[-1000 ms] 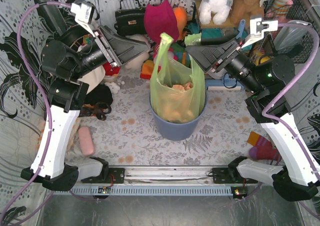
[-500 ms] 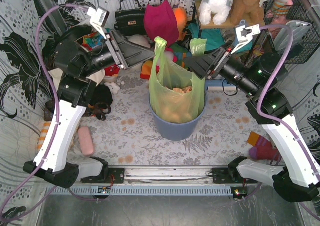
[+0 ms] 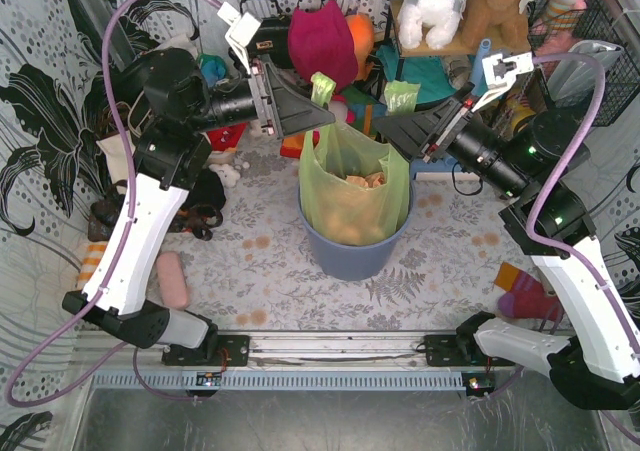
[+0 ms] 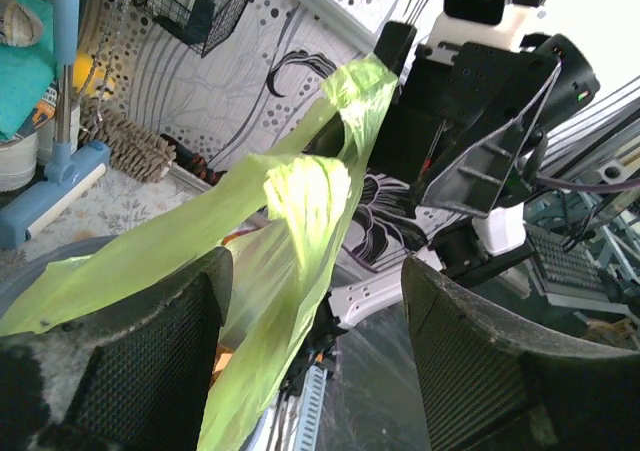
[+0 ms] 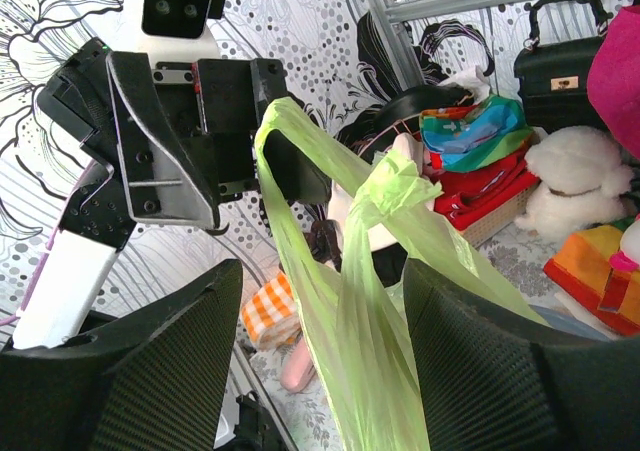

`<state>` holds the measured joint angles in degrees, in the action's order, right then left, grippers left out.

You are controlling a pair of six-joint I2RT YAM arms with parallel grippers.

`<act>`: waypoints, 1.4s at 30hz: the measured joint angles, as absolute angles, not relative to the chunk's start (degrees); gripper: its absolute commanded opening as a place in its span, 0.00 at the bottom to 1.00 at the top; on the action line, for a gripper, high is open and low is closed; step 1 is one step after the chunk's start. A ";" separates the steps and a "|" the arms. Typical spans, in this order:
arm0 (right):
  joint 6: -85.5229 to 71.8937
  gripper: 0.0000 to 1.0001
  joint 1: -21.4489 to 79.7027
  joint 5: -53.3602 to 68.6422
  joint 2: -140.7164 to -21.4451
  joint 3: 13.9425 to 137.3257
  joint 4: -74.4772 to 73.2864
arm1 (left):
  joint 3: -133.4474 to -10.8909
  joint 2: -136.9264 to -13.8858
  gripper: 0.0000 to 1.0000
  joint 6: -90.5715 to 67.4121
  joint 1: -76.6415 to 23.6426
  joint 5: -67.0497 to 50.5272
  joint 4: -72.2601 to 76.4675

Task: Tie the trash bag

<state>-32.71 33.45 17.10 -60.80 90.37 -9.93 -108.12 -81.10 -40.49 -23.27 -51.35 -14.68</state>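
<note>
The lime-green trash bag (image 3: 352,193) stands in a blue-grey bin (image 3: 355,256), with tan-orange paper showing inside. Its two handles stick up, the left one (image 3: 322,86) and the right one (image 3: 401,94). My left gripper (image 3: 326,119) is open at the left handle. In the left wrist view a green handle strip (image 4: 290,196) runs between the wide-apart fingers (image 4: 150,361), close to the left one. My right gripper (image 3: 382,127) is open at the bag's right rim. In the right wrist view both green strips (image 5: 375,301) hang between its fingers (image 5: 490,356).
Toys crowd the back: a white plush dog (image 3: 437,1), a magenta bag (image 3: 322,39), a black handbag (image 3: 255,36). A pink object (image 3: 173,279) lies at the left, a colourful toy (image 3: 530,296) at the right. The arms' rail (image 3: 330,351) runs along the front.
My left gripper has swung right, up to the bag's left handle. My right gripper has shifted a little by the right handle. Both handles now stand up.
</note>
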 measured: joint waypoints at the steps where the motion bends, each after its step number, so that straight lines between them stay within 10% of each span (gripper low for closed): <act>1: -32.71 0.65 33.45 17.10 -60.80 90.35 -9.93 | -108.12 -81.08 0.76 -39.46 -23.27 -51.92 -15.77; 22: -37.34 0.50 33.45 20.51 -72.79 104.33 -7.27 | -113.71 -84.18 0.73 -52.31 -20.71 -56.21 2.15; 42: -38.59 0.59 33.45 17.98 -68.07 95.66 -4.91 | -102.63 -68.97 0.77 -44.05 -19.03 -46.41 -9.23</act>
